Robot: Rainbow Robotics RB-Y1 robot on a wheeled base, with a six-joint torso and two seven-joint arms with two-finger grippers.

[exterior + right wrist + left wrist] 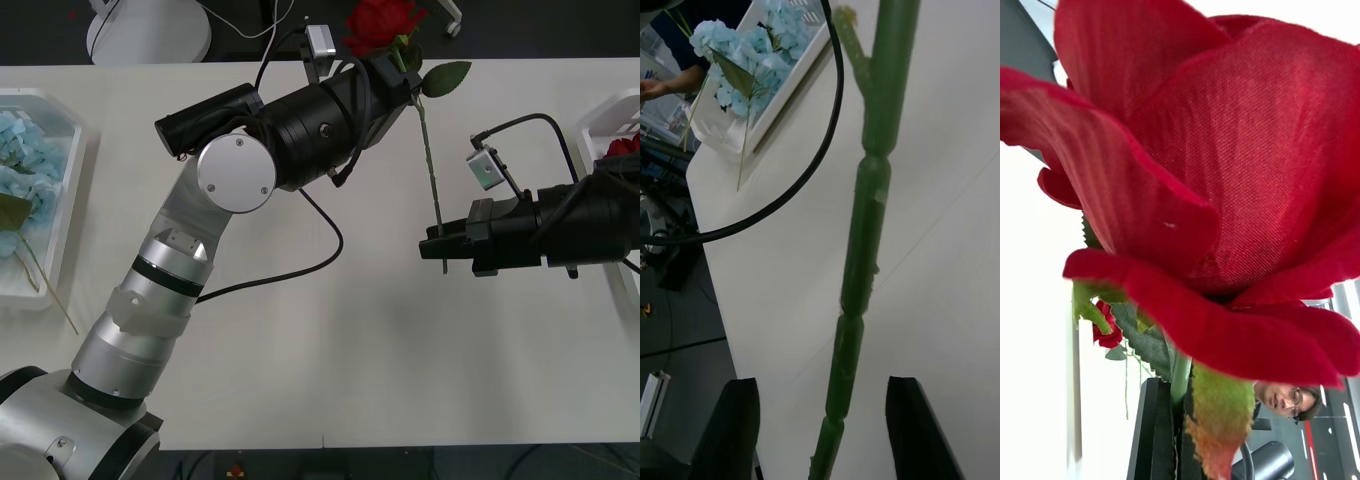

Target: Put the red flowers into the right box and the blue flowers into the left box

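One of the red flowers, a rose [380, 22], hangs above the table's far edge, its thin stem [432, 170] running down toward me. My left gripper [393, 68] is shut on the stem just under the bloom [1225, 150]; one black finger [1154, 427] shows beside it. My right gripper [436, 246] is open around the stem's lower end [857, 247], black fingers [737, 427] on either side and clear of it. The left box [75, 170] holds the blue flowers [25, 160], also seen as blue flowers [752, 52]. The right box [608, 112] holds another red flower [622, 146].
A black cable [325, 250] loops from the left arm over the table's middle. A long stem [55, 295] sticks out of the left box toward the front. The table's near half is bare white surface [350, 370].
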